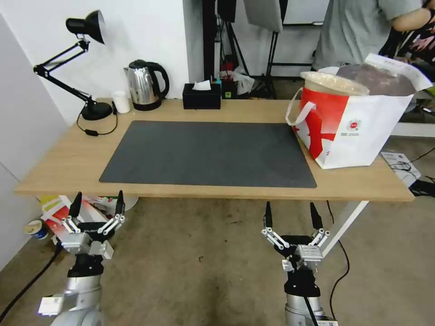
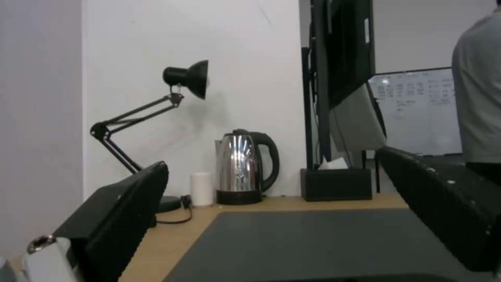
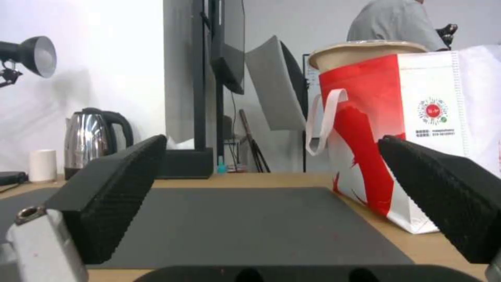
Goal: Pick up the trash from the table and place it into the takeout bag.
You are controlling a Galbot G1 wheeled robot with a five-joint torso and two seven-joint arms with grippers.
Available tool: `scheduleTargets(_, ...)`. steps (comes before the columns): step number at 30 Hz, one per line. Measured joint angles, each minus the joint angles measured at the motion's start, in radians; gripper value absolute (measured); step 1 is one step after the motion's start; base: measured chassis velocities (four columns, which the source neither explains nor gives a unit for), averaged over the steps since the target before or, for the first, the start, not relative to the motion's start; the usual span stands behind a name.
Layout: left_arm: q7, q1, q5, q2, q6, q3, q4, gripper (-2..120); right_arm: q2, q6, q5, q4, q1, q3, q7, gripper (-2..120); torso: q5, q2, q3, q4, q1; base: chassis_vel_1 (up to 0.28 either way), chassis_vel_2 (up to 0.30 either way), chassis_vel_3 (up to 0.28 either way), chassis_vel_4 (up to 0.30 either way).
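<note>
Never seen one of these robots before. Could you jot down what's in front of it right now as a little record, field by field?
Table: long light-wood top with a dark grey mat
Takeout bag: white and red, upright at the table's right end, a beige bowl poking from its top
Back edge: desk lamp, steel kettle, small white cup, black tissue box
Left gripper: open, below the table's near edge
Right gripper: open, likewise

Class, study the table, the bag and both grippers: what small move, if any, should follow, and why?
Probably none beyond holding still: the dark mat lies bare, a beige bowl tops the takeout bag, and the left gripper and right gripper hang open, short of the table.
</note>
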Motion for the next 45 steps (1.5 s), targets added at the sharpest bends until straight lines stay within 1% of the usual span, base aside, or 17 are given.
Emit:
scheduleTargets(10, 0.038, 0.007, 0.005, 0.015, -0.016, 0.006, 0.016, 100, 0.0, 0.0, 0.0, 0.0, 0.0, 0.0, 0.0, 100, -0.0001, 0.0, 0.0, 0.0001, 0.0, 0.0, 0.0, 0.0, 0.0)
scheduleTargets(17, 0.045, -0.002, 0.009, 0.029, -0.016, 0.011, 0.019, 100, 0.0, 0.0, 0.0, 0.0, 0.0, 0.0, 0.0, 100, 0.0, 0.0, 0.0, 0.0, 0.0, 0.0, 0.0, 0.0, 0.0)
scheduleTargets(31, 0.068, -0.019, 0.014, 0.029, -0.018, 0.01, 0.029, 100, 0.0, 0.0, 0.0, 0.0, 0.0, 0.0, 0.0, 100, 0.0, 0.0, 0.0, 0.0, 0.0, 0.0, 0.0, 0.0, 0.0)
scheduleTargets(45, 0.069, -0.031, 0.016, 0.03, -0.022, 0.009, 0.041, 100, 0.0, 0.0, 0.0, 0.0, 0.0, 0.0, 0.0, 100, 0.0, 0.0, 0.0, 0.0, 0.0, 0.0, 0.0, 0.0, 0.0)
